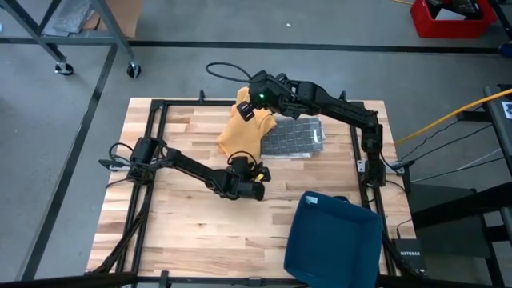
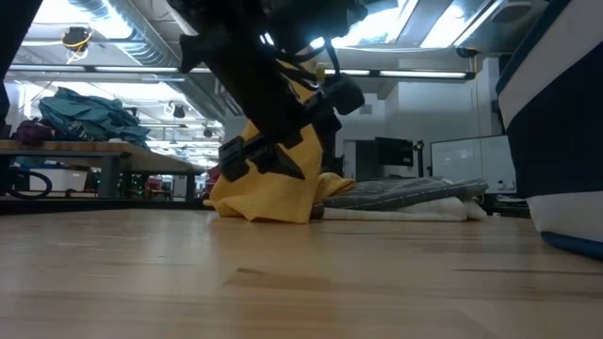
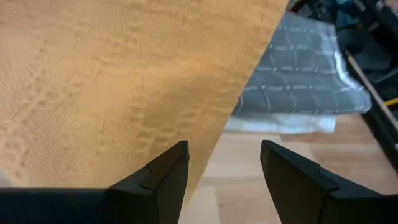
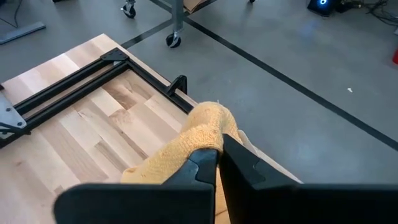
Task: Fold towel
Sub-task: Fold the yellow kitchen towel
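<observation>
the left gripper point(image 1: 258, 189) sits low near the table's middle, jaws part open and empty, just short of the yellow towel's point(image 1: 244, 132) near edge; in its wrist view the cloth's hanging edge runs slantwise right before the left finger point(image 3: 163, 177). the towel lies far of that gripper, its long axis running near to far. to the right, the right gripper point(image 1: 246, 110) pinches the towel's far corner and lifts it, beside the grey folded towels point(image 1: 294, 136). a blue bin point(image 1: 336, 240) stands near right.
</observation>
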Available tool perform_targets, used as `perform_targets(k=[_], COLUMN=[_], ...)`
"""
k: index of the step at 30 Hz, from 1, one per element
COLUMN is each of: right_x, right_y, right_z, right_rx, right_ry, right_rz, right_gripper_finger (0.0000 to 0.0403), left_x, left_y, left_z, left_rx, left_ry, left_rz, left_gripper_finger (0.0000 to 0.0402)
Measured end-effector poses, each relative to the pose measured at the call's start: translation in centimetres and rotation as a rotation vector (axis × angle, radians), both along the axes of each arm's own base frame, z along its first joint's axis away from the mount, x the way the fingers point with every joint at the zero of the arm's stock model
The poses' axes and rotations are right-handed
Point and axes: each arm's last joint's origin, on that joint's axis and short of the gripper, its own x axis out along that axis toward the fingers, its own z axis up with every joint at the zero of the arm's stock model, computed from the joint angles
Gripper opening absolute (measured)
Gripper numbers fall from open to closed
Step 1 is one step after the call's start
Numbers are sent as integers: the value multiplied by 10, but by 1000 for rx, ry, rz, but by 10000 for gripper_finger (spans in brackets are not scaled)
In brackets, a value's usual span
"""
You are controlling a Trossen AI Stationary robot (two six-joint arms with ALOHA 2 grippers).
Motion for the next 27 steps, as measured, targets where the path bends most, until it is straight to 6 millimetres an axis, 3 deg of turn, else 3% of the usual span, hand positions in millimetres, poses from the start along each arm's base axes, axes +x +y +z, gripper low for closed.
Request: perform_targets(k=[16, 27], right_x=[5, 6], right_y=[1, 2], right_z=[5, 5], right_rx=[29, 41], right_ry=[-93, -96], right_rz=[39, 55], right_gripper_finger=[14, 14], left_x=[1, -8], left_y=[25, 29], left_z=[-7, -14], left_rx=[-205, -291], left_ry=[50, 132], left_rz=[-27, 15], left_gripper_finger=[192, 192])
